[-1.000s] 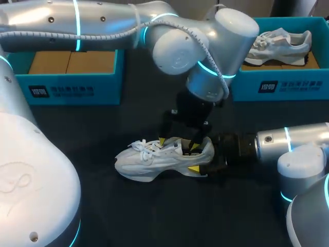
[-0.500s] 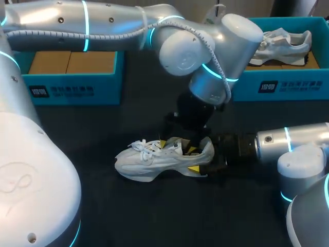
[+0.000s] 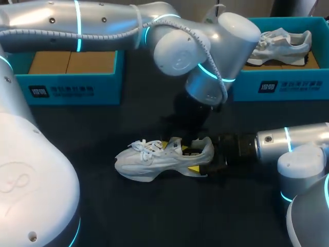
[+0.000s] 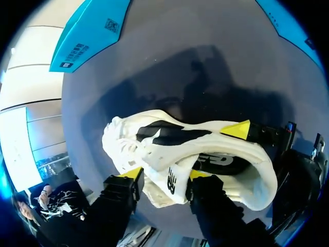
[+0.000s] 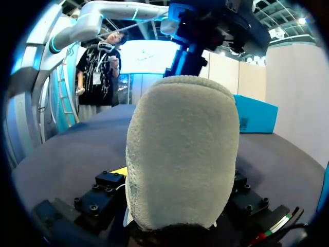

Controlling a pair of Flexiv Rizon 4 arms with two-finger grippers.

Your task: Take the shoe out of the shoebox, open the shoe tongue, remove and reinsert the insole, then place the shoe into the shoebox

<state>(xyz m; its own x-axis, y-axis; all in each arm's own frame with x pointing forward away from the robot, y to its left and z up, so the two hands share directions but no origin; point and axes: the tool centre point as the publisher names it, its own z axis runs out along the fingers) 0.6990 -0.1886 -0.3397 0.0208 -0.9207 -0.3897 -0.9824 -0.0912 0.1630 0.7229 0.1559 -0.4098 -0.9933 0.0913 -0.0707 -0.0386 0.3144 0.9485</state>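
Note:
A white shoe (image 3: pixel 159 159) stands upright on the dark table (image 3: pixel 154 216), toe toward the left. My left gripper (image 3: pixel 178 147) comes down from above into its opening. In the left wrist view that left gripper (image 4: pixel 164 176) has both yellow tips around the shoe tongue (image 4: pixel 169 180), but it is not yet shut on it. My right gripper (image 3: pixel 199 159) holds the heel from the right side. The heel (image 5: pixel 182 149) fills the right wrist view between the black fingers (image 5: pixel 97 193), with the gripper (image 5: pixel 177 213) shut on it. One yellow right fingertip (image 4: pixel 236 128) lies along the shoe's outer side.
A blue shoebox (image 3: pixel 67 85) lined with cardboard stands at the back left. A second blue shoebox (image 3: pixel 277 82) at the back right holds another white shoe (image 3: pixel 280 43). My left arm's elbow (image 3: pixel 205 46) hangs over the table's middle.
The left gripper's fingers are drawing together around the tongue. The shoe and the right gripper have stayed in place.

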